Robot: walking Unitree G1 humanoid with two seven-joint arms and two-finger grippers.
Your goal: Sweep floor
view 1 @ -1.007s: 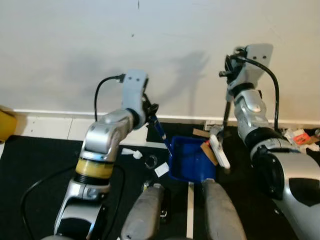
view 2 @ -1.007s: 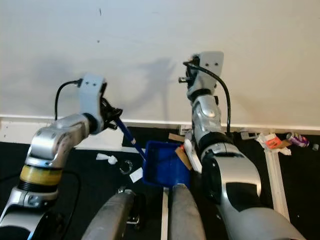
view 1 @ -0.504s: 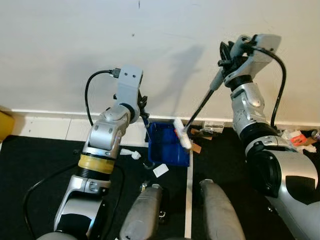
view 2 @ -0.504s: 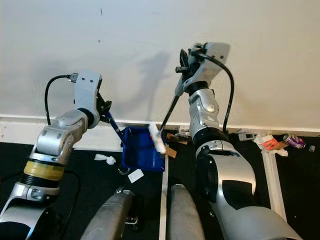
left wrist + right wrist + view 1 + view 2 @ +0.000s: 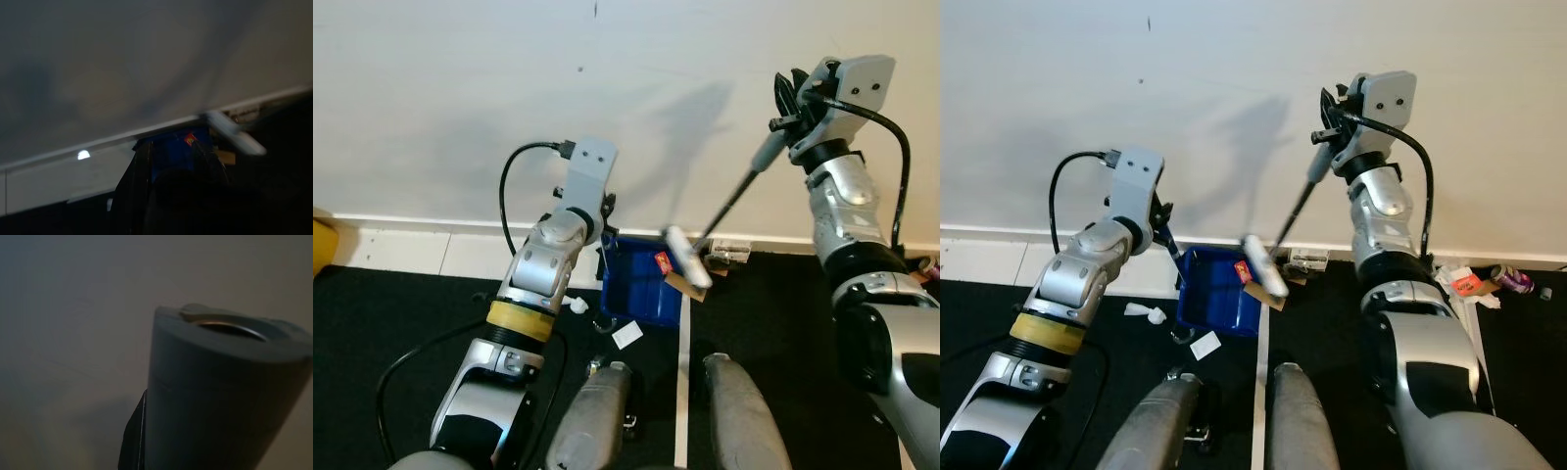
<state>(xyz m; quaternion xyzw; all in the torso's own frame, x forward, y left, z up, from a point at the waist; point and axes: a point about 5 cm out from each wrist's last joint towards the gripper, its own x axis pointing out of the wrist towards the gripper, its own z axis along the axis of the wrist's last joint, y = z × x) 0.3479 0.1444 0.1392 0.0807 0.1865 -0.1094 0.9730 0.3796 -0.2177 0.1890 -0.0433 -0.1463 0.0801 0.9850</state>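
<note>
Two arms, one dustpan, one brush are counted

Largest first: white wall [image 5: 509,98] with white baseboard [image 5: 411,240], then black floor [image 5: 372,313] crossed by two white strips [image 5: 682,392]

One blue dustpan [image 5: 641,289] is seen at the wall base, tipped up against the baseboard, just left of one white strip; a red scrap [image 5: 661,259] and a brown cardboard piece [image 5: 680,284] sit at its right edge

One brush: dark thin handle [image 5: 729,206] slanting down from upper right, grey grip at the top, white head [image 5: 688,258] blurred, placed over the dustpan's right edge

Left tool [image 5: 603,227] is closed on the dustpan's blue handle, right above the pan by the baseboard. Right tool [image 5: 790,122] is raised high against the wall, clamped around the brush grip [image 5: 225,396]

Loose litter on the floor: one white scrap [image 5: 628,336] below the pan, one white crumpled bit [image 5: 570,301] to its left, a small ring-like item [image 5: 606,323] between them. More litter at the baseboard to the right [image 5: 1474,281], including a can [image 5: 1511,279]; detail too small to tell

Yellow object [image 5: 325,245] is cut off at the far left edge
</note>
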